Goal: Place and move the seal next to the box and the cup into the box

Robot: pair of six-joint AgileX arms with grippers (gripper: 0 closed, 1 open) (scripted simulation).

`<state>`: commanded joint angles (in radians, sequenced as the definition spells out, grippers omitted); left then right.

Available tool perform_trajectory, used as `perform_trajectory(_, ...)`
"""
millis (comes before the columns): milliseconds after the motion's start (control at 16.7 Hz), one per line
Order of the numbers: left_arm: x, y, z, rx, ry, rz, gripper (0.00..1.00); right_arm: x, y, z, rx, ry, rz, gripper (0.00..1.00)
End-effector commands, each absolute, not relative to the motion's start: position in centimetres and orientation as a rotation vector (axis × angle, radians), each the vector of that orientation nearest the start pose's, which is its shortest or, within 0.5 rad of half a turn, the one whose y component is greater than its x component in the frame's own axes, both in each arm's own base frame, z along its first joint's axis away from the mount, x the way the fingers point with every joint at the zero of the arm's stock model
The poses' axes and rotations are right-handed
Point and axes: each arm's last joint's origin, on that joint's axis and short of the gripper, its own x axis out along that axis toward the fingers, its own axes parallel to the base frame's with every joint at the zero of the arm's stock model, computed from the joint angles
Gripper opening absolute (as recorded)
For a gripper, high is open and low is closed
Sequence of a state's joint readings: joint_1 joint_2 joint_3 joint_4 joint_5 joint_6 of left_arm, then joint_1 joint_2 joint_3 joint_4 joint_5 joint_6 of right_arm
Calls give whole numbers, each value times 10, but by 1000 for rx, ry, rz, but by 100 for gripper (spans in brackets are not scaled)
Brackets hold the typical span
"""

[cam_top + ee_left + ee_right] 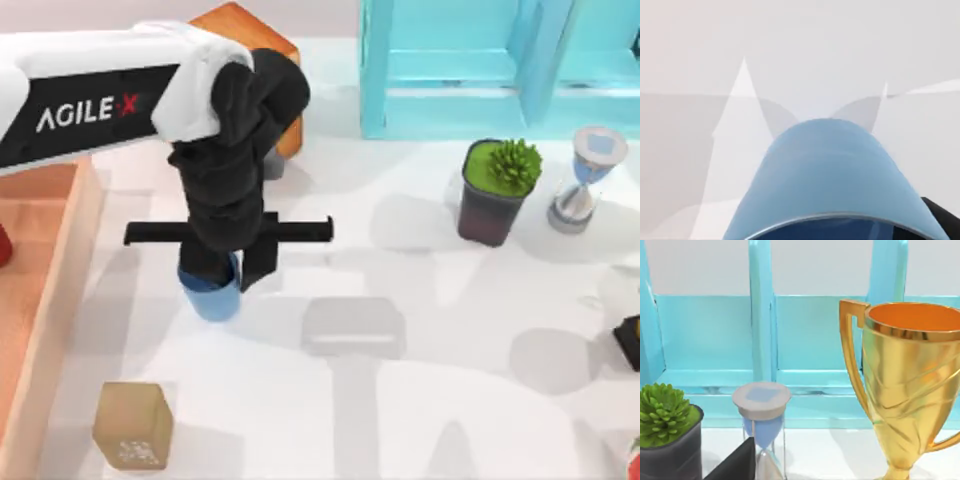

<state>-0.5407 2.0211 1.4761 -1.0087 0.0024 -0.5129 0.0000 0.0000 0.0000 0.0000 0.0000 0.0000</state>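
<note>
Top view puts the left gripper [222, 272] straight down over the cup [212, 296], at about 9 o'clock from the table [420, 400] centre. The dark fingers look to sit on either side of the blue wall near its rim, but I cannot tell from here whether they pinch it or merely straddle it. The left wrist view shows the cup's pale blue side and a thin bright lip close below the camera, the dark inside showing nothing.

My judgement: the cup is light, stiff and smooth — a tapered wall that could slip under a loose grip, so a hold across the rim, 1 finger on each side, seems the surest place. The seal [133, 424] stands at roughly 7 o'clock, apart from the cup, just beside the box's long wall. It looks a small solid block with flat faces, easy to take across 2 opposite sides.

The box [60, 270] lies along the 9 o'clock edge — a shallow wooden tray with a low wall; a sliver of something red shows inside it at the frame edge, too cut off to name.

The right arm is parked near 3 o'clock; its wrist view faces a turquoise shelf [760, 340], a hourglass [762, 425], a potted plant [665, 435] and a gold trophy [910, 385].
</note>
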Motion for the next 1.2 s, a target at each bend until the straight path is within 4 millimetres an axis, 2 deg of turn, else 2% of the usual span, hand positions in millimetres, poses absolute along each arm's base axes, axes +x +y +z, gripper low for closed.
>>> perform_trajectory(420, 326, -123, 232, 16, 1574, -15, 0, 106, -1, 160, 0, 0, 0, 100)
perform_trajectory(840, 324, -115, 234, 22, 1572, -17, 0, 106, -1, 160, 0, 0, 0, 100)
perform_trajectory(960, 320, -95, 236, 23, 1569, -16, 0, 106, -1, 160, 0, 0, 0, 100)
perform_trajectory(1200, 296, -27, 239, 28, 1562, -10, 0, 106, -1, 160, 0, 0, 0, 100)
